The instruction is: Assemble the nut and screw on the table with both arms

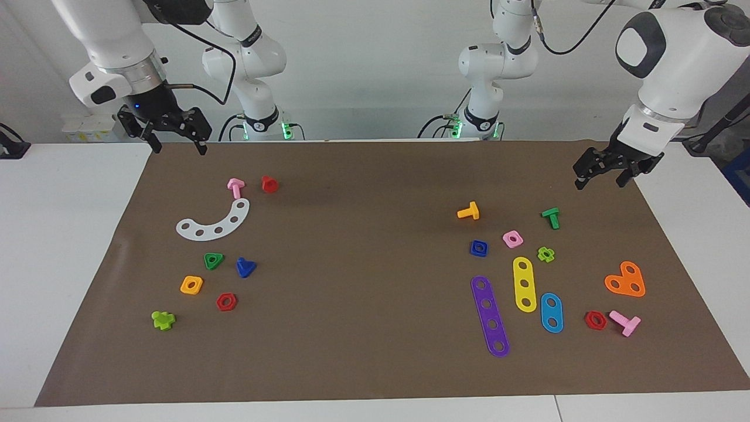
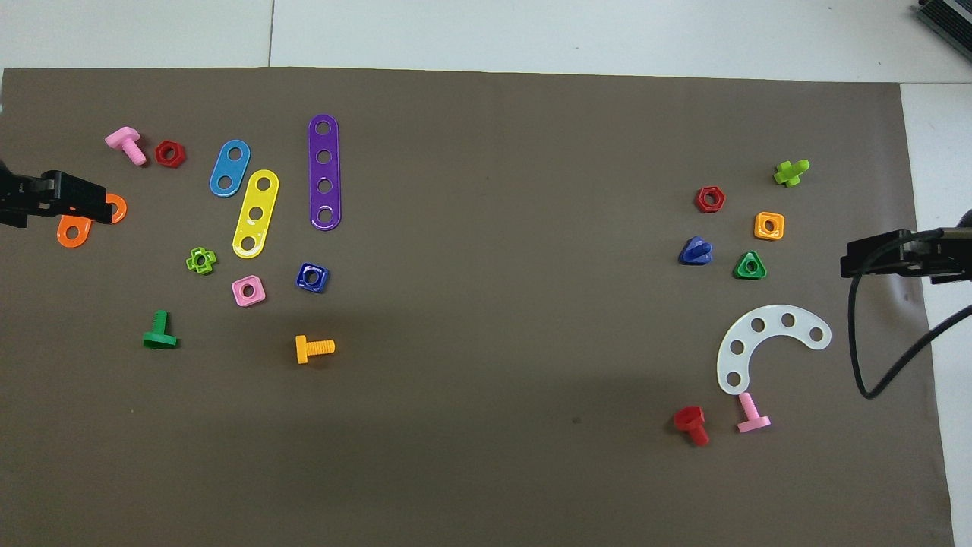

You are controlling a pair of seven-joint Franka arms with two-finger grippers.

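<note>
The dark-blue square nut (image 1: 479, 248) lies flat on the brown mat (image 1: 375, 328) toward the left arm's end, beside a pink square nut (image 1: 512, 238); it also shows in the overhead view (image 2: 312, 276). The dark-blue screw (image 1: 245, 267) with its triangular head lies toward the right arm's end, beside a green triangular nut (image 1: 213, 261); it shows in the overhead view too (image 2: 695, 251). My left gripper (image 1: 599, 183) hangs open and empty above the mat's edge at its own end. My right gripper (image 1: 180, 149) hangs open and empty above the mat's edge at its own end.
Purple (image 1: 490, 316), yellow (image 1: 524, 283) and blue (image 1: 551, 312) hole strips, an orange heart plate (image 1: 626, 279) and several small bolts and nuts lie around the nut. A white curved strip (image 1: 215, 221), an orange square nut (image 1: 191, 285) and a red hex nut (image 1: 226, 302) lie around the screw.
</note>
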